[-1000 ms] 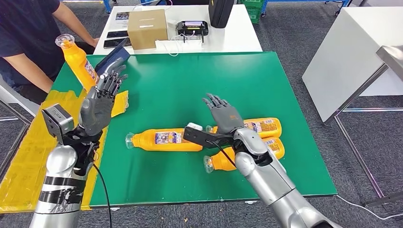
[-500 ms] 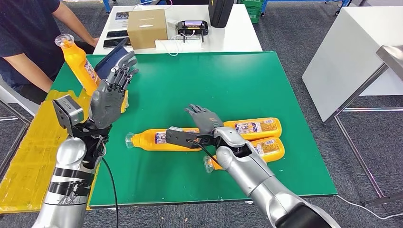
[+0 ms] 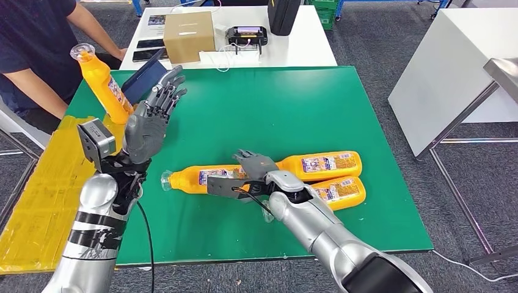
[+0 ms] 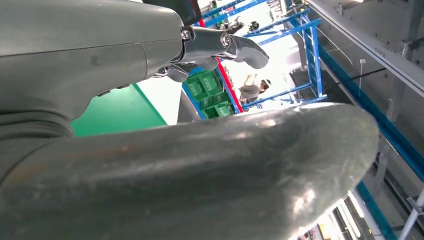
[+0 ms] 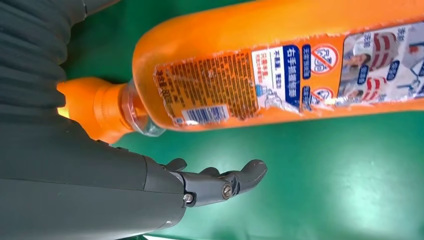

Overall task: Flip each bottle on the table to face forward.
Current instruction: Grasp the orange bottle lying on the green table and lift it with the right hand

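Green worktop (image 3: pixel 293 104), three orange bottles lying on their sides toward its near right part, a fourth standing at the far left corner.

Lying bottles: the left lying bottle (image 3: pixel 195 179) points its clear cap toward the left edge, label up. The upper right bottle (image 3: pixel 327 163) and the lower right bottle (image 3: pixel 339 190) lie side by side, touching along their length, bases toward the right edge. The standing bottle (image 3: pixel 105 82) tilts slightly, beside a dark tablet (image 3: pixel 142 78) propped at the far left corner.

Right robot hand (image 3: pixel 255 166) rests low over the meeting point of the left lying bottle and the upper right bottle, fingers apart, gripping nothing. Its wrist and forearm cover the neck ends of both right bottles. In the right wrist view a bottle (image 5: pixel 280 65) lies just beyond the spread fingers (image 5: pixel 235 182), not enclosed; barcode side of the label faces the camera.

Left robot hand (image 3: pixel 153 116) is raised above the left edge, fingers spread, empty, near the standing bottle but apart from it. In the left wrist view the thumb blocks much of the lower half.

Yellow sheet (image 3: pixel 36 207) lies along the left edge. A person's arm (image 3: pixel 36 85) reaches in at far left. Beyond the far edge, a white table (image 3: pixel 305 49) carries a cardboard box (image 3: pixel 189 35).
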